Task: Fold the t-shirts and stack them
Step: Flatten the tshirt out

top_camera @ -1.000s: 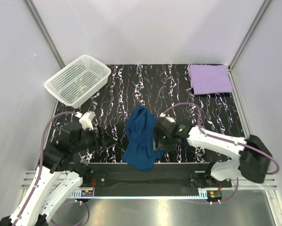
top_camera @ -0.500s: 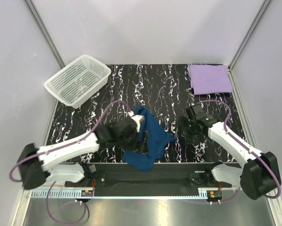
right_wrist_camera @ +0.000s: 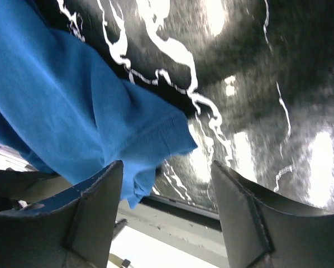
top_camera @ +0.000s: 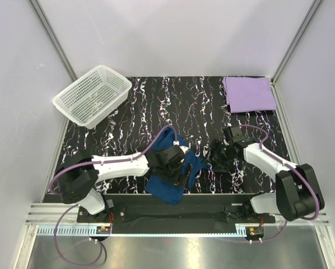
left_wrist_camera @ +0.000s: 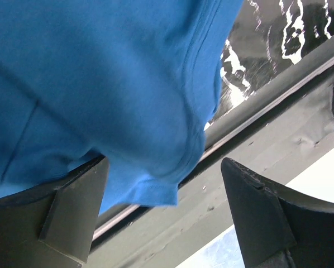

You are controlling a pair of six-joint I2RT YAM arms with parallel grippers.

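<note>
Top external view: both arms' jaws gape over the crumpled blue shirt (top_camera: pixel 164 190); flattening seems in hand, and its corners want pinching next.

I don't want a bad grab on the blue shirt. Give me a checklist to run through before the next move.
1. Left hand open: ok, nothing clamped.
2. Right hand open: ok, nothing clamped.
3. Blue shirt spread flat: not ok, bunched and reaching over the table's near edge.
4. Lavender shirt folded and out of the way: ok, at the far right corner.
5. Left hand touching the blue shirt: cannot tell.
6. Basket away from both arms: ok.
</note>
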